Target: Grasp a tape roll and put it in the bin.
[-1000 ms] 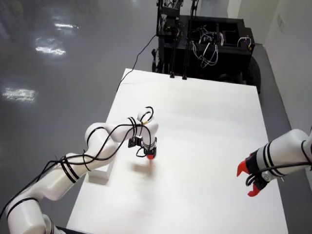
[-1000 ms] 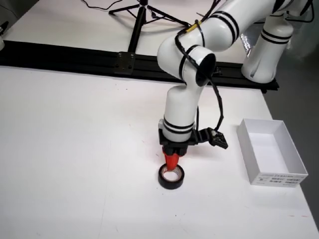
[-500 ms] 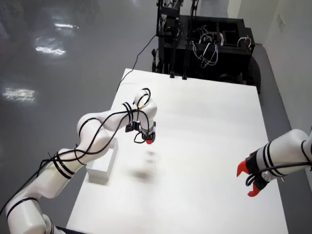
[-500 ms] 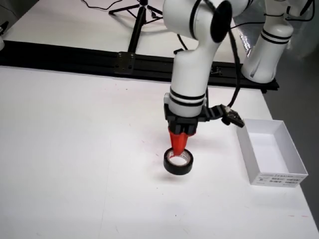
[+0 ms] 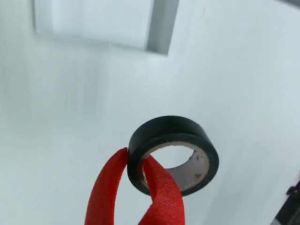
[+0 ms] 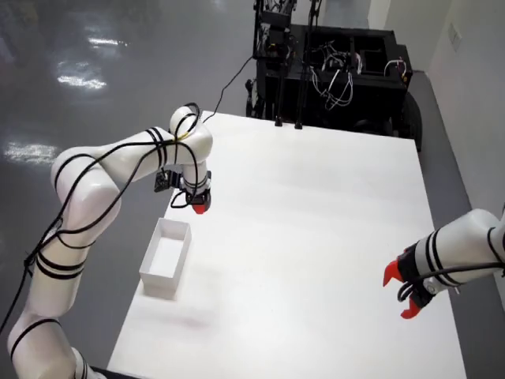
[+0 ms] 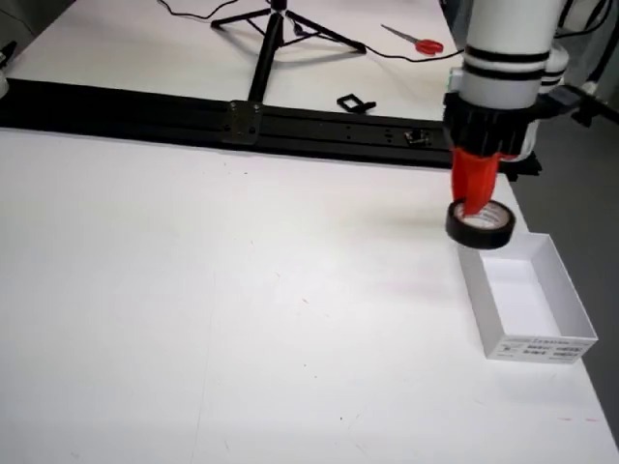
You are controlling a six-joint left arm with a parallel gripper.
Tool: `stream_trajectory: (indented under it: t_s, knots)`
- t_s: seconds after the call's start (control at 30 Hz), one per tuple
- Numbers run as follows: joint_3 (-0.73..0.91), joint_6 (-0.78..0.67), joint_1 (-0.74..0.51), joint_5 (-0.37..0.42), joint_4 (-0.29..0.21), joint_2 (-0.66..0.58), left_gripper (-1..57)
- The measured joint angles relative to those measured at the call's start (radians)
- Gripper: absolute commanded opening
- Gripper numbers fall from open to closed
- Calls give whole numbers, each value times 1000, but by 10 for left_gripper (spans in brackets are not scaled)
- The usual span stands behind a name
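Wrist-cam view: red jaws (image 5: 136,164) clamped on black tape roll (image 5: 173,154), one finger outside the wall, one in the core, at approx 8 o'clock on the ring. Roll hangs off the desk (image 7: 242,290) at the white bin's (image 7: 527,290) 11 o'clock corner. Prob. light, stiff, smooth-sided; wall pinch looks right, tho it could pivot.

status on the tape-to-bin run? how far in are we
Grasp looks done: the hand is shut on the black tape roll, one red finger through its core, one outside the wall. In hand: the roll hangs off the table, at the far end of the white bin in the side view. Left: centre it over the bin and release; the bin looks empty.
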Motion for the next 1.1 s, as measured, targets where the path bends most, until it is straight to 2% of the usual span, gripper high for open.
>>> stream_trajectory:
  t_s: [0.2,0.43,0.67,1.1]
  knots:
    - [168,-14,47,-16,23,-137,-7]
    - [288,-32,73,-42,35,-189,-8]
    - [358,-68,93,-89,35,-170,-8]
    - [412,-164,139,-159,5,-71,-9]
